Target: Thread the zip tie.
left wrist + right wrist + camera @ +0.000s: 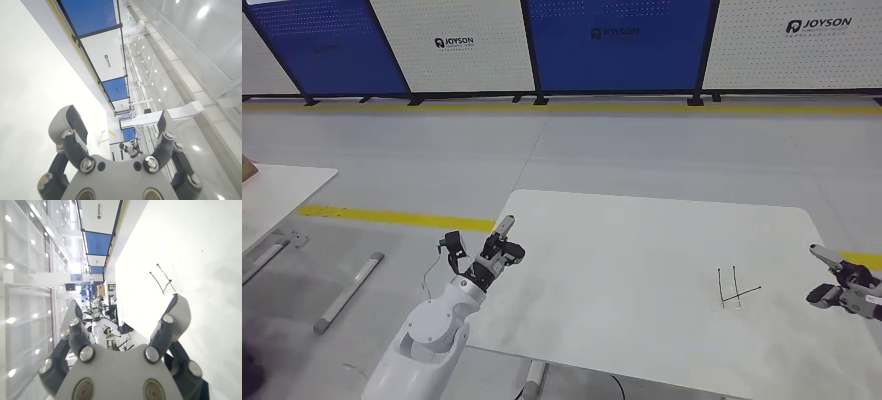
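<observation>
Top view: right gripper (813,272) is running off the right edge, its wrist being cropped. Zip ties (734,288) are showing as hair-thin lines, too small to tell heads from tails, or crossing from merely touching. Right wrist view: one tie's end is meeting a fingertip (179,311); whether it is continuing behind cannot be told

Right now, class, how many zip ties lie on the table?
3 zip ties, clustered on the white table near the right gripper: one, another alongside it, a third lying slantwise across that one. None seems hidden.
</observation>
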### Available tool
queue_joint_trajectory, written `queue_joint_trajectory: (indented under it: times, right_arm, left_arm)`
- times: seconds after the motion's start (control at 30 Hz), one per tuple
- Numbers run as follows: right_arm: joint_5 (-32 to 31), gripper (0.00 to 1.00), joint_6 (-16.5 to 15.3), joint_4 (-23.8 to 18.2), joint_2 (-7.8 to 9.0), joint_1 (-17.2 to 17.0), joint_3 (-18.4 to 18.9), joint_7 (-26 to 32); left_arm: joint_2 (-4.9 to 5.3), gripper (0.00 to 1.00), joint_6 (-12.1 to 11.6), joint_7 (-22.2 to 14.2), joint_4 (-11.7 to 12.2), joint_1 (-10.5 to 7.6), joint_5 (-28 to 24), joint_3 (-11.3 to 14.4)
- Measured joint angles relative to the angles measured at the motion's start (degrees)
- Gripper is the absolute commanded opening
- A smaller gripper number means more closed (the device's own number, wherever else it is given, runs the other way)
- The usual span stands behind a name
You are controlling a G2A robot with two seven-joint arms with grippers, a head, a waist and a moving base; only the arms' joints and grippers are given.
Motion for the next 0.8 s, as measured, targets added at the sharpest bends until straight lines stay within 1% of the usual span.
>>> queue_joint_trajectory:
  times: [0.2, 0.23, 0.27, 0.3, 0.33, 0.37, 0.43, 0.5, 0.53, 0.6, 0.7, 0.73, 0.8]
  right_arm:
    - [0.0, 1.0, 0.0, 0.0, 0.0, 0.0, 0.0, 0.0]
    - [-0.08, 1.0, -0.21, -0.26, 0.07, 0.16, 0.22, -0.05]
    - [-0.24, 1.0, -1.09, -1.2, 0.23, 0.37, 0.86, 0.16]
    - [-0.25, 1.0, -2.92, -2.55, 0.45, 0.21, 1.67, 1.05]
    - [0.07, 1.0, -6.58, -3.87, 0.73, -0.15, 2.59, 3.17]
    - [0.38, 1.0, -9.44, -4.17, 0.98, -0.09, 3.16, 5.05]
    - [0.86, 1.0, -13.99, -3.26, 1.55, 1.11, 3.94, 8.85]
    - [0.29, 1.0, -15.32, -1.84, 2.06, 2.94, 3.69, 11.39]
    - [0.1, 1.0, -15.93, -0.74, 2.39, 4.2, 2.67, 12.35]
    - [0.76, 1.0, -16.4, 1.73, 3.01, 6.17, 0.04, 12.25]
    - [1.84, 1.0, -15.8, 8.15, 4.29, 10.55, -5.61, 12.06]
    - [0.9, 1.0, -15.36, 11.16, 4.73, 12.71, -7.9, 12.06]
    - [-0.67, 1.0, -14.87, 15.74, 5.12, 15.87, -11.13, 12.06]
  left_arm:
    - [0.0, 1.0, 0.0, 0.0, 0.0, 0.0, 0.0, 0.0]
    - [0.0, 1.0, 0.0, 0.0, 0.0, 0.0, 0.0, 0.0]
    - [0.0, 1.0, 0.0, 0.0, 0.0, 0.0, 0.0, 0.0]
    - [0.0, 1.0, 0.0, 0.0, 0.0, 0.0, 0.0, 0.0]
    - [0.0, 1.0, 0.0, 0.0, 0.0, 0.0, 0.0, 0.0]
    - [0.0, 1.0, 0.0, 0.0, 0.0, 0.0, 0.0, 0.0]
    - [0.0, 1.0, 0.0, 0.0, 0.0, 0.0, 0.0, 0.0]
    - [0.0, 1.0, 0.0, 0.0, 0.0, 0.0, 0.0, 0.0]
    - [0.0, 1.0, 0.0, 0.0, 0.0, 0.0, 0.0, 0.0]
    - [0.0, 1.0, 0.0, 0.0, 0.0, 0.0, 0.0, 0.0]
    - [0.0, 1.0, 0.0, 0.0, 0.0, 0.0, 0.0, 0.0]
    - [0.0, 1.0, 0.0, 0.0, 0.0, 0.0, 0.0, 0.0]
    - [0.0, 1.0, 0.0, 0.0, 0.0, 0.0, 0.0, 0.0]
